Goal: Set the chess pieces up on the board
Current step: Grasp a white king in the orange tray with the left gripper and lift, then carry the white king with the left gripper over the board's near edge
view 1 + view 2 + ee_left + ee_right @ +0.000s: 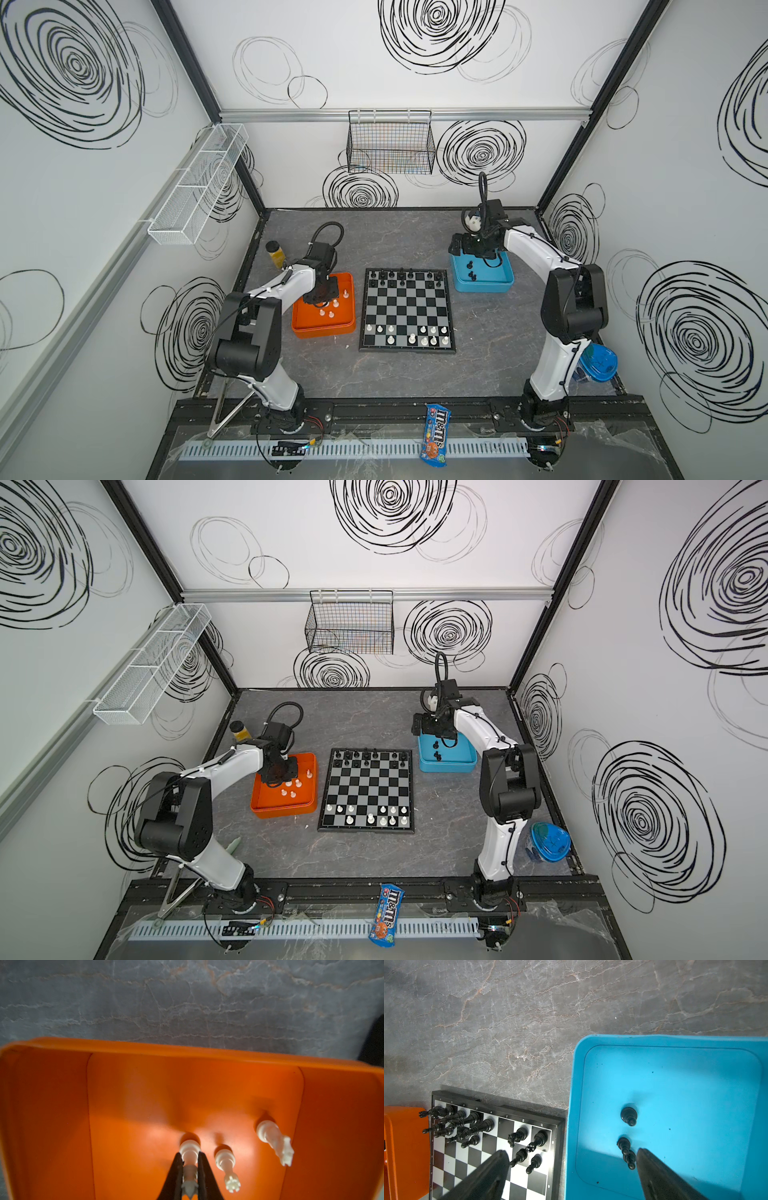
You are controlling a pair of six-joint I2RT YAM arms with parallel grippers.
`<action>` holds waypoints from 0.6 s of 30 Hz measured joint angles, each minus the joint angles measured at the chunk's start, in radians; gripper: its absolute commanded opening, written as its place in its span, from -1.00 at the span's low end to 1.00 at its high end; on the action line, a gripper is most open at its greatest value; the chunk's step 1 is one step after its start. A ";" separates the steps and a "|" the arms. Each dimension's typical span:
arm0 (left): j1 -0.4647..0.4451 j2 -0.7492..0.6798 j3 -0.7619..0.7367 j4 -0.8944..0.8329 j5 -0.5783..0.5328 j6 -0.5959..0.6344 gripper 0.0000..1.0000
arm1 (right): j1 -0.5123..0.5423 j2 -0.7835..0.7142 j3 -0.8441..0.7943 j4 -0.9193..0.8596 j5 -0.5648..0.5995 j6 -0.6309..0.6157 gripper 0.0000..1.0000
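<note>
While upright, white piece inside gripper

Soft, even light is filling both top views, with wide-angle stretching showing near the edges. The orange tray is catching a bright patch and blurring at its rim, while shadow is pooling on part of the blue tray.

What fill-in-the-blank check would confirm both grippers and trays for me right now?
1. In the orange tray, the left gripper is shut on a chess piece whose colour is ___.
2. The right gripper holds nothing; its fingers stand ___.
3. The chessmen in the blue tray are all ___.

Missing words: white; open; black.
</note>
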 measured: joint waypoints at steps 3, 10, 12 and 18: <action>-0.005 -0.014 0.024 -0.018 -0.011 0.003 -0.72 | 0.000 -0.003 -0.001 0.002 -0.021 0.000 1.00; -0.049 -0.055 0.095 -0.072 -0.033 0.005 -0.72 | 0.000 -0.020 -0.011 0.018 -0.046 0.000 1.00; -0.072 -0.063 0.121 -0.093 -0.039 0.006 -0.72 | 0.000 -0.022 -0.015 0.020 -0.048 0.000 1.00; -0.189 -0.090 0.195 -0.144 -0.061 0.000 -0.71 | 0.000 -0.024 -0.019 0.021 -0.049 0.000 1.00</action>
